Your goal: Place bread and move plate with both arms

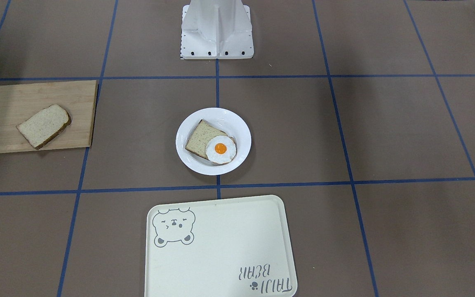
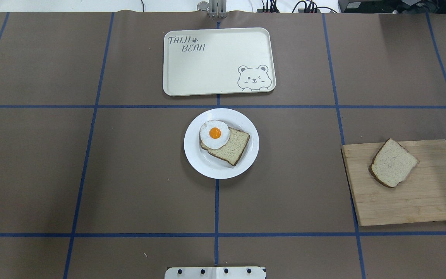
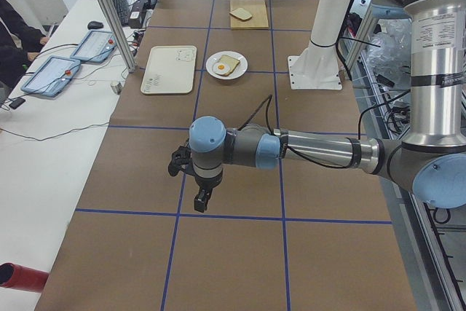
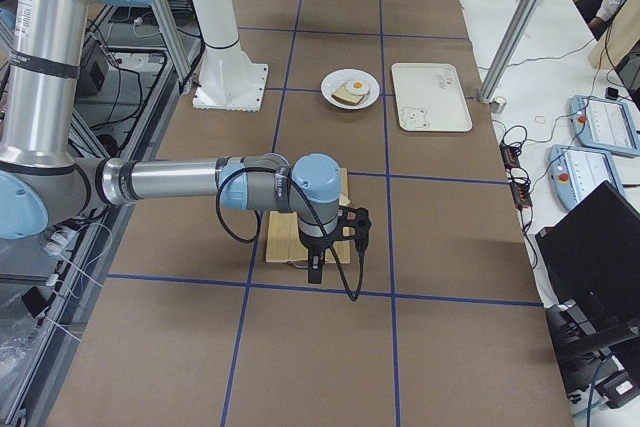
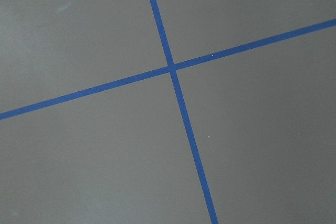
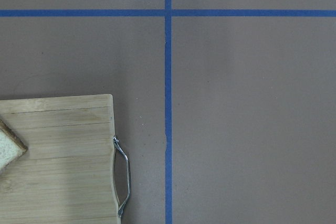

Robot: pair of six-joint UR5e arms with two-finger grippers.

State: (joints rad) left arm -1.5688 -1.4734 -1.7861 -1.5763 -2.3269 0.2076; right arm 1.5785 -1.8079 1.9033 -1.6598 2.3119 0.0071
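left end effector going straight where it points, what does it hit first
The left end effector points down at bare table, near a blue tape crossing; probably nothing else intervenes.

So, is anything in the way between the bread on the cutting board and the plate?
Nothing visible. Only bare table separates the cutting board holding the bread from the plate, which already carries another slice topped by an egg.

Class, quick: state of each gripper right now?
Left gripper: cannot be told, shown only in a side view.
Right gripper: cannot be told, shown only in a side view.
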